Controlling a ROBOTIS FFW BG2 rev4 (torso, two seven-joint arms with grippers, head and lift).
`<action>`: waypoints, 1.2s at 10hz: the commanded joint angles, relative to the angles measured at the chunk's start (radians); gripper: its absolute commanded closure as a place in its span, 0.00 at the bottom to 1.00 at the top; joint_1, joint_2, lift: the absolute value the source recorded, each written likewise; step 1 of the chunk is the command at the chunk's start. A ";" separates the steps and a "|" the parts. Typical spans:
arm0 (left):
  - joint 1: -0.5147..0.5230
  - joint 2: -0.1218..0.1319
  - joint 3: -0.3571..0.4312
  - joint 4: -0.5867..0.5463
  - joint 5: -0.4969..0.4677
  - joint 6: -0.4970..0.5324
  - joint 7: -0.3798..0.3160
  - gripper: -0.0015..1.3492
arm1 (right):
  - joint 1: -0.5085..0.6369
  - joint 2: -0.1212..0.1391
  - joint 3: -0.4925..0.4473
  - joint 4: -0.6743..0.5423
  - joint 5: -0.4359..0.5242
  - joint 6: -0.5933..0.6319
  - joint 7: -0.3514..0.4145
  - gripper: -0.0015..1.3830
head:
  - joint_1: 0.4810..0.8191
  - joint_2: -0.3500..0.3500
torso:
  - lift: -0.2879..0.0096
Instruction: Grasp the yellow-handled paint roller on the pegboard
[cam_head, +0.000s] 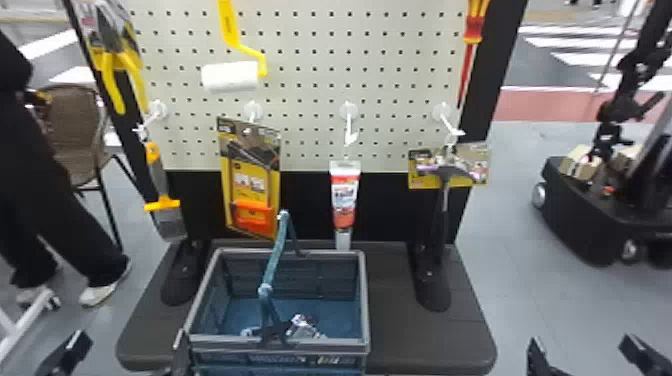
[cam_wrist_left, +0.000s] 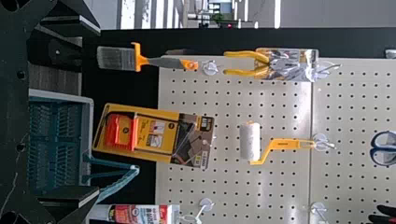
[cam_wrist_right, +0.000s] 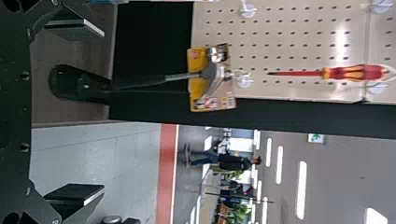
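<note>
Two grippers sit low, both well short of the board.

Head view: the yellow-handled paint roller (cam_head: 231, 30) hangs high on the pegboard (cam_head: 320, 60). Its handle runs up out of frame and its white sleeve is at the bottom, directly above a yellow-and-orange carded pack (cam_head: 250, 175). A pliers pack (cam_head: 112, 50) hangs up and to its left, and a red-and-yellow screwdriver (cam_head: 472, 40) up and to its right. Lower row, left to right: paintbrush (cam_head: 161, 200), the carded pack, a red-and-white tube (cam_head: 344, 195), a hammer (cam_head: 445, 172). A blue-grey basket (cam_head: 200, 295) sits on the black table (cam_head: 425, 340) in front of the board, teal handle raised. One black finger (cam_head: 67, 352) of the left arm pokes in at the bottom-left corner. The right gripper (cam_head: 585, 352) shows at the bottom right, fingers spread.

Left wrist view: I read the left gripper (cam_wrist_left: 95, 109) as released, its two fingers wide apart and gripping nothing. Beyond them are the basket, the carded pack and, farther up the board, the roller, untouched on its hook. The paintbrush and pliers are off to one side.

Right wrist view: the right gripper is released too, fingers far apart. It faces the hammer and the screwdriver at the board's edge, with grey floor alongside. The roller is well apart from both grippers.
</note>
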 joint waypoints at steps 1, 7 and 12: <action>0.000 -0.001 -0.004 0.007 -0.003 -0.006 -0.001 0.08 | 0.009 0.005 0.001 -0.006 0.006 0.000 0.000 0.10 | 0.20 0.50 | 0.63; -0.006 -0.004 0.005 -0.001 0.022 0.003 -0.008 0.08 | 0.003 0.005 -0.001 -0.031 0.009 0.002 0.000 0.10 | 0.20 0.50 | 0.63; -0.159 0.006 0.080 -0.244 0.063 0.350 -0.089 0.08 | 0.011 0.006 0.001 -0.029 0.004 0.003 0.000 0.10 | 0.20 0.50 | 0.63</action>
